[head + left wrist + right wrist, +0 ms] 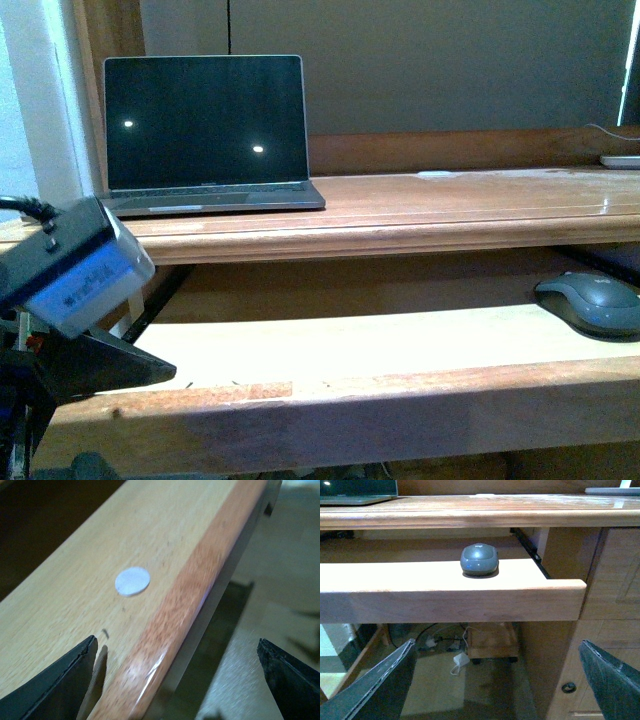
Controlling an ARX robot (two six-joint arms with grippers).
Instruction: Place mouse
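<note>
The mouse [590, 303], a small dark grey-blue dome, rests on the pale pull-out shelf [350, 345] under the desk top, at the shelf's right end. In the right wrist view the mouse [479, 559] sits on the shelf [420, 597] near its right corner. My right gripper [497, 647] hangs open well in front of the shelf and lower than it, with nothing between its fingers. It is out of the front view. My left gripper [175, 650] is open and empty, straddling the shelf's reddish front edge [185, 610]. Its dark finger [110, 365] shows at the shelf's left end.
An open laptop [205, 130] with a dark screen stands on the desk top [450, 210] at the left. A flat white device [622, 160] with a white cable lies at the far right. A drawer cabinet [610, 605] flanks the shelf. Cables and a white adapter [458, 660] lie on the floor underneath.
</note>
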